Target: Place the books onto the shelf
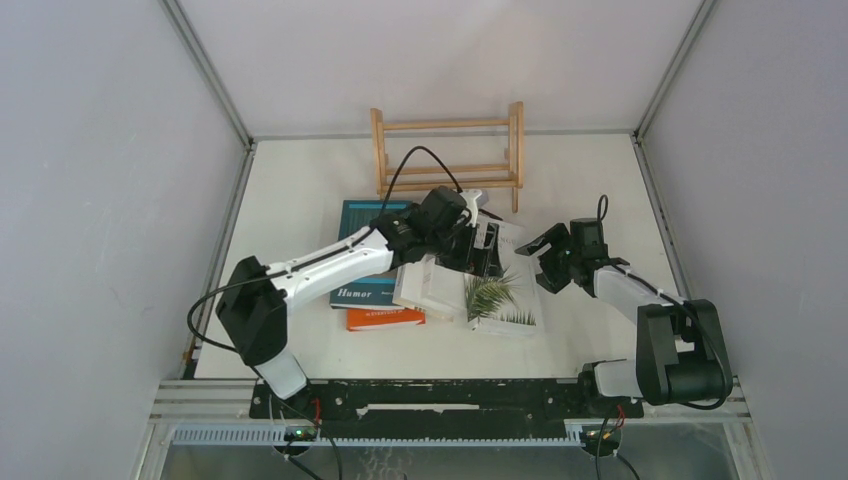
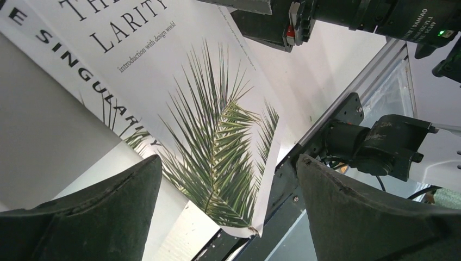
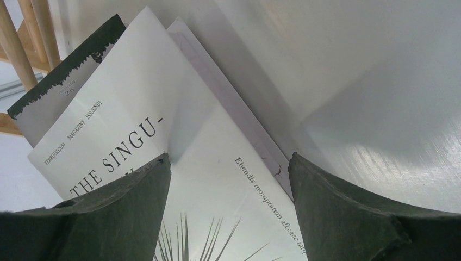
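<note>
Robotics lab test cell: white table (image 1: 300,180) boxed by grey panels (image 1: 100,200) on aluminium framing (image 1: 207,70); left arm (image 1: 320,262) and right arm (image 1: 625,285) bolted to a black rail (image 1: 450,397), bottom of frame.

teal humor book (image 1: 358,290), orange book (image 1: 385,318), white palm-leaf book (image 1: 497,298) piled flat, seemingly overlapping, wooden shelf (image 1: 445,125) behind

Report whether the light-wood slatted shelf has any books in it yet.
Empty. Nothing sits on the slats of the light-wood shelf; the teal, orange and white books lie piled in front of it.
</note>
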